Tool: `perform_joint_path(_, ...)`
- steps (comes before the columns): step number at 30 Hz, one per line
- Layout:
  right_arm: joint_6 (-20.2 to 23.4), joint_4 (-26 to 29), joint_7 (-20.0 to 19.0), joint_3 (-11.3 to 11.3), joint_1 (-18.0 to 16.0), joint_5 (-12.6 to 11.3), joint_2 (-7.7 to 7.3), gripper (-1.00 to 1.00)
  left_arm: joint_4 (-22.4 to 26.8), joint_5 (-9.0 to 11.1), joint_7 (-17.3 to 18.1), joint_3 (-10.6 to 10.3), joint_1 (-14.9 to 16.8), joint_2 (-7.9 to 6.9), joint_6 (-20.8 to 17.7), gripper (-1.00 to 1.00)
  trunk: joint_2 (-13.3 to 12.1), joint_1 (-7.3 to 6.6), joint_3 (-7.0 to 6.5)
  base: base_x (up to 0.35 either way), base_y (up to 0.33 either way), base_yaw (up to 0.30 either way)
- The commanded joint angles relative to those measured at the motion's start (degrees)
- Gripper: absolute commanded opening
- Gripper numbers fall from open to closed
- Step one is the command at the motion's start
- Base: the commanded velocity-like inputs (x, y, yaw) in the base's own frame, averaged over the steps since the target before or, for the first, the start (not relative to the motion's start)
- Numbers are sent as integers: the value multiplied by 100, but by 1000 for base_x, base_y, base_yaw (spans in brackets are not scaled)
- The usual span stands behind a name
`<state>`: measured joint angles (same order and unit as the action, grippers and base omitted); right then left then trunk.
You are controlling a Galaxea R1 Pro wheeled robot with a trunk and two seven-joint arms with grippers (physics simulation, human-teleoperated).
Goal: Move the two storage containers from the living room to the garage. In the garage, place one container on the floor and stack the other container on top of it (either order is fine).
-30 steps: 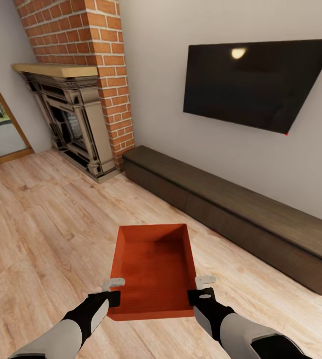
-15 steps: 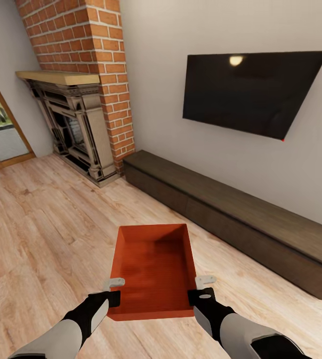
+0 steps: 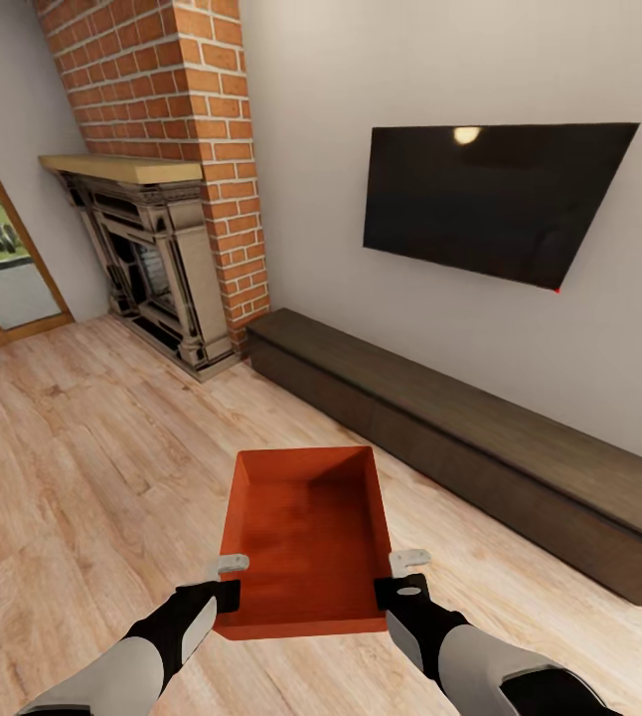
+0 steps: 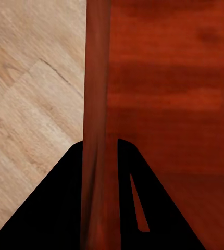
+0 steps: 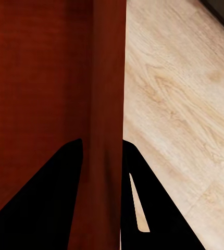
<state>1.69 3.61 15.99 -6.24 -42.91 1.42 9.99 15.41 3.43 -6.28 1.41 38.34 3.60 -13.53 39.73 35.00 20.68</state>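
Observation:
One red-orange storage container [image 3: 304, 537] hangs in the air ahead of me over the light wood-plank floor of the living room. It is empty. My left gripper [image 3: 230, 580] is shut on its left wall near the close corner. My right gripper [image 3: 393, 577] is shut on its right wall. In the left wrist view the dark fingers [image 4: 65, 198] pinch the thin red wall [image 4: 96, 104]. The right wrist view has that arm's fingers [image 5: 54, 198] clamped on the other wall [image 5: 109, 104] the same way.
A long low dark-brown bench [image 3: 480, 438] runs along the wall at the right. Above it hangs a black TV [image 3: 490, 199]. The red brick fireplace [image 3: 162, 209] stands ahead to the left, with a wood-framed glass door [image 3: 3, 268] at the far left. Bare plank floor [image 3: 82, 447] lies to the left.
The whole picture has drifted: the TV and fireplace sit lower and the bench is a little lower too, so the camera moved. Container and both grippers keep their place before me.

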Motion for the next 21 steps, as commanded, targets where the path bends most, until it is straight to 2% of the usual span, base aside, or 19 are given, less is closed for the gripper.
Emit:
perform_joint_path(1,15,19,103,-18,-7,104,1,-100,-3,-53,-58,26,-2,-9,-45,-100,-36,-21,-21,0,0,0)
perform_joint_path(21,15,21,97,-11,-7,104,1,-100,-3,-53,-58,27,-2,-8,-45,-100,-838,-461,-562,0,0,0)
